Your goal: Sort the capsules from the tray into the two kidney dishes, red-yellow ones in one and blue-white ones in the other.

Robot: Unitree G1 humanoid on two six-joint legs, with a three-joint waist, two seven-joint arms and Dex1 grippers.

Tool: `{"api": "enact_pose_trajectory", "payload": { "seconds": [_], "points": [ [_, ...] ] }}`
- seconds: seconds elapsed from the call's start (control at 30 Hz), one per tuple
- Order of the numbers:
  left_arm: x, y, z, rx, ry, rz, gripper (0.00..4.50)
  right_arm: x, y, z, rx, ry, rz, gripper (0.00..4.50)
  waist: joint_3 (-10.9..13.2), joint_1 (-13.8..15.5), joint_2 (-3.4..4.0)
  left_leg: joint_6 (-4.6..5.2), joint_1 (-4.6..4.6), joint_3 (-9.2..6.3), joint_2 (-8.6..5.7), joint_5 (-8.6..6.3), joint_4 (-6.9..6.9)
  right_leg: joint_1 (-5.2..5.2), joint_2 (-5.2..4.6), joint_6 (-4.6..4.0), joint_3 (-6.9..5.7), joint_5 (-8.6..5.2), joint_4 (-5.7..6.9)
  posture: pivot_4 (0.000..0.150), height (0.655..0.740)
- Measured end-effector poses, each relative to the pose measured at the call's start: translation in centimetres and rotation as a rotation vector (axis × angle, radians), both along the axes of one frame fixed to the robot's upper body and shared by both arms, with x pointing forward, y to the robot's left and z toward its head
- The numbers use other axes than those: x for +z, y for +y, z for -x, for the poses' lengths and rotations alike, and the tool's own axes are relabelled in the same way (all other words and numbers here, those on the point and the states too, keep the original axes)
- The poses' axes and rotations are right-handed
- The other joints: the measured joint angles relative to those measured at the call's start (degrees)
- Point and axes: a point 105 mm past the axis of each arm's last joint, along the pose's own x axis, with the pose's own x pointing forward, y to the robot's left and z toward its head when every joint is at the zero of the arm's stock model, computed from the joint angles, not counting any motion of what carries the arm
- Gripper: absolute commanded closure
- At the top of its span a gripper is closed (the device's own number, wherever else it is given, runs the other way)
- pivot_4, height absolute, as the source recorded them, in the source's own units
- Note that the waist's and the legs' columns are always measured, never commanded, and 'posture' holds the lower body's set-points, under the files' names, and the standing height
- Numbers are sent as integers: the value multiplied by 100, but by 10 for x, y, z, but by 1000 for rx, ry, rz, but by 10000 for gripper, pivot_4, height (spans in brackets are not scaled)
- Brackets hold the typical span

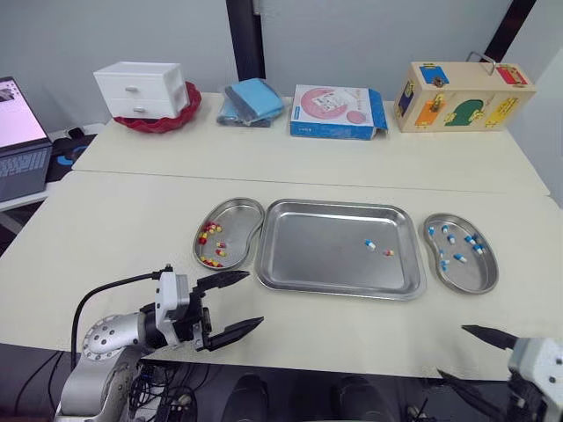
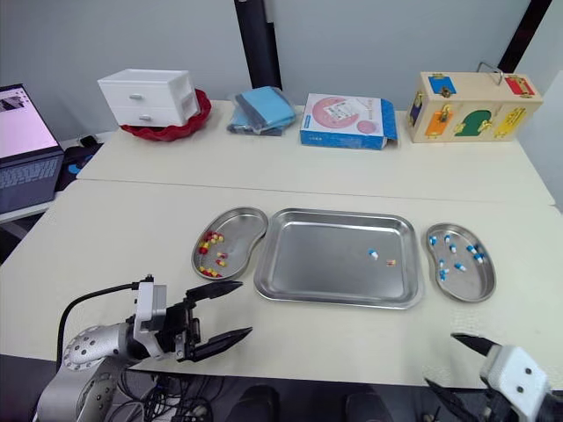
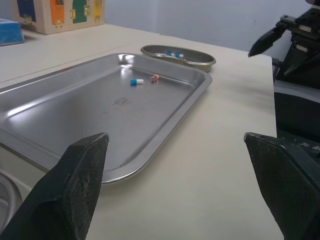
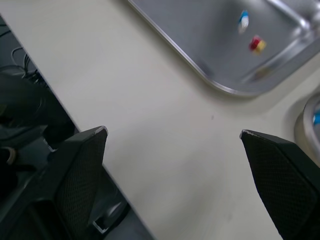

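Capsules: blue capsule [image 1: 370, 245] and red capsule [image 1: 388, 253] are lying together at the tray's [image 1: 343, 294] 3 o'clock.
Fingers: left gripper [image 1: 255, 297] and right gripper [image 1: 452, 352] are hanging spread, empty.
Reach: your right gripper is sitting nearer, with the capsules at its 11 o'clock.

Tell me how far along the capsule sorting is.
Nearly done. The left kidney dish holds red-yellow capsules, the right kidney dish blue-white ones. Nothing is in hand: the left gripper and right gripper are open and empty near the table's front edge. Left on the tray: one blue-white capsule and one red-yellow capsule.
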Motion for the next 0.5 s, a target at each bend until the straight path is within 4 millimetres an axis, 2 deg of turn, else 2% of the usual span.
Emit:
{"api": "enact_pose_trajectory", "payload": {
  "seconds": [0.13,0.23,0.33,0.5],
  "points": [
    [-2,-1,2,-19,-3,-2,146,10,18,-26,22,-25,-9,0,0,15,-1,0,-2,-3,-1,0,1,0,0,0,-3,0,0,1500,7312],
    [-3,-1,2,-20,-1,-3,0,12,30,-45,38,-40,-17,5590,1,16,-3,0,-2,-5,-1,0,1,-1,0,0,-5,0,0,1500,7312],
    [-3,-2,1,-25,-4,-2,0,12,36,-64,29,-48,1,15979,3,15,-5,0,-4,-6,-2,0,1,-2,0,0,-6,0,0,1500,7312],
    [-4,-4,-2,-30,-19,0,0,16,63,-97,62,-70,22,15979,4,1,-3,1,-5,-8,-2,0,1,-6,0,0,-8,1,2,1500,7312]
  ]
}}
